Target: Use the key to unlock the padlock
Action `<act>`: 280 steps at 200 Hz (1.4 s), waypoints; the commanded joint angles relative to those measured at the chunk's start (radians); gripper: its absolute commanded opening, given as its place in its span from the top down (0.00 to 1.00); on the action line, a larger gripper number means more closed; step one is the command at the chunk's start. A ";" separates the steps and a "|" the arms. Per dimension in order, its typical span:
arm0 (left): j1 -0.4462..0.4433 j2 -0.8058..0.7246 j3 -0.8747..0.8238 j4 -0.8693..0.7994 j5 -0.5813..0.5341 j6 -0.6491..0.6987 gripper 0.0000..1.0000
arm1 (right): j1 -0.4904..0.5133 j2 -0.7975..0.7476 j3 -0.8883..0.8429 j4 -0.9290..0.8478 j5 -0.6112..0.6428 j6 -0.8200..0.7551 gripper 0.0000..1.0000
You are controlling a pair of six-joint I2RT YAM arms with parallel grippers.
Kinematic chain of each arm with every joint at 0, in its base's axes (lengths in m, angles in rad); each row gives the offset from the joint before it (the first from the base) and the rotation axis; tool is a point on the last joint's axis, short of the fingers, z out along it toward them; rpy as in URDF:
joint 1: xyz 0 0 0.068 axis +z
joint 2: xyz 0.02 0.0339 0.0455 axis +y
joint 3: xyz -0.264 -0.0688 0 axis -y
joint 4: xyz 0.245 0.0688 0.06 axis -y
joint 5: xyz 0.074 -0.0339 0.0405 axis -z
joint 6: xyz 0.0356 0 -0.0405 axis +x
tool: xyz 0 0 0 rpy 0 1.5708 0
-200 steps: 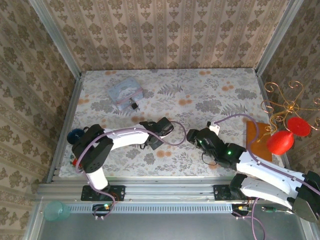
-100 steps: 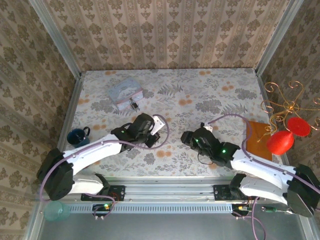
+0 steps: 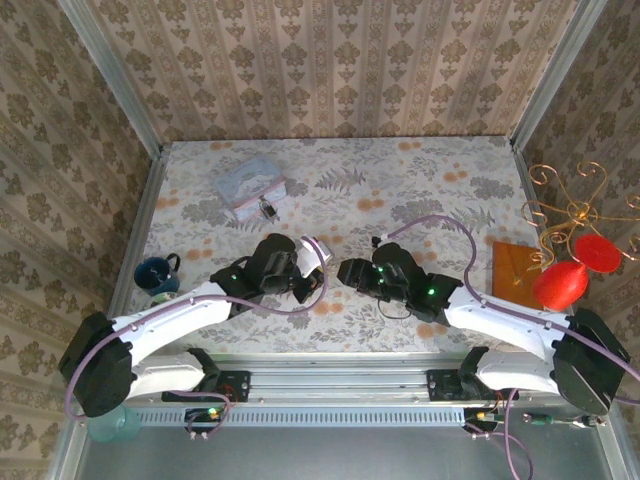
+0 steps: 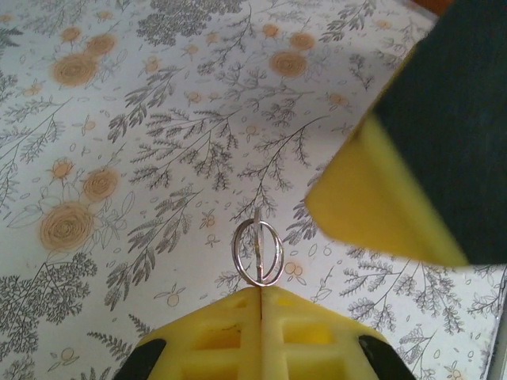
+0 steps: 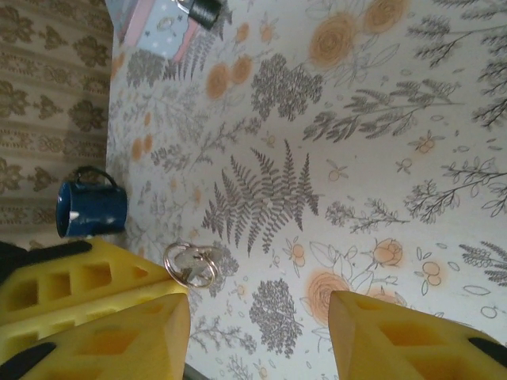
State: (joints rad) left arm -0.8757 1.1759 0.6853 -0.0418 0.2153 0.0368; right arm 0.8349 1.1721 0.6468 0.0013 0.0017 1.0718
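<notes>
Finding 1: grip. We find the left hand (image 4: 260,291) fully closed, its two fingertips pressed flat together on the key (image 4: 258,247). The key's thin blade and wire ring (image 5: 190,266) stick out just past the tips. The right hand (image 5: 260,309) stands about half open with nothing between its fingers.

Finding 2: location of the lock. The padlock (image 3: 267,209) rests on the table (image 3: 420,190), touching the near edge of the pale tin (image 3: 248,184) at the far left. It is well apart from both hands. No hand is on it and we see nothing steadying it.

Finding 3: the governing relation. In the overhead view the two hands meet tip to tip near the middle of the table, the left hand being the nearer to the padlock. In the left wrist view the key's long axis runs straight out from the fingertips, toward the right hand and not toward the padlock. In the right wrist view the ring lies close beside one of that hand's fingers, off to one side of the open gap and not centred in it.

Assessment: we judge a transfer or regrip of the key to be in hand. The right hand would need to shift sideways to bring the ring between its fingers. The lock is not yet engaged.
</notes>
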 commanded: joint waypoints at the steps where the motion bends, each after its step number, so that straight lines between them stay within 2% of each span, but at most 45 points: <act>1: 0.021 -0.016 0.002 0.041 0.061 -0.037 1.00 | 0.025 0.008 0.030 -0.035 0.020 -0.038 0.54; 30: 0.060 -0.024 -0.005 0.072 0.135 -0.095 1.00 | 0.030 0.005 0.003 -0.049 0.069 -0.061 0.60; 84: 0.074 -0.035 -0.013 0.125 0.249 -0.165 1.00 | 0.082 0.060 0.025 0.024 0.119 -0.136 0.59; 127: 0.089 -0.018 -0.012 0.107 0.303 -0.190 1.00 | 0.086 -0.035 -0.056 0.155 0.185 -0.153 0.57; 176: 0.089 0.049 0.016 0.097 0.379 -0.195 1.00 | 0.088 -0.130 -0.094 0.107 0.295 -0.157 0.60; 198: 0.089 0.072 0.028 0.088 0.398 -0.193 1.00 | 0.087 -0.138 -0.091 0.117 0.284 -0.188 0.67; 221: 0.086 0.077 0.031 0.078 0.393 -0.188 1.00 | 0.086 -0.131 -0.067 0.085 0.271 -0.206 0.70; 262: 0.079 0.055 0.022 0.066 0.348 -0.171 1.00 | 0.069 -0.112 -0.014 -0.062 0.224 -0.252 0.68; 280: 0.064 0.047 0.013 0.075 0.345 -0.153 1.00 | 0.050 -0.095 -0.024 -0.018 0.145 -0.233 0.67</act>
State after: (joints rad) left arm -0.7929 1.2518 0.6842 0.0357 0.5629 -0.1417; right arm 0.9066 1.0557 0.5964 0.0143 0.2184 0.8505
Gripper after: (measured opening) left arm 0.053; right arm 0.320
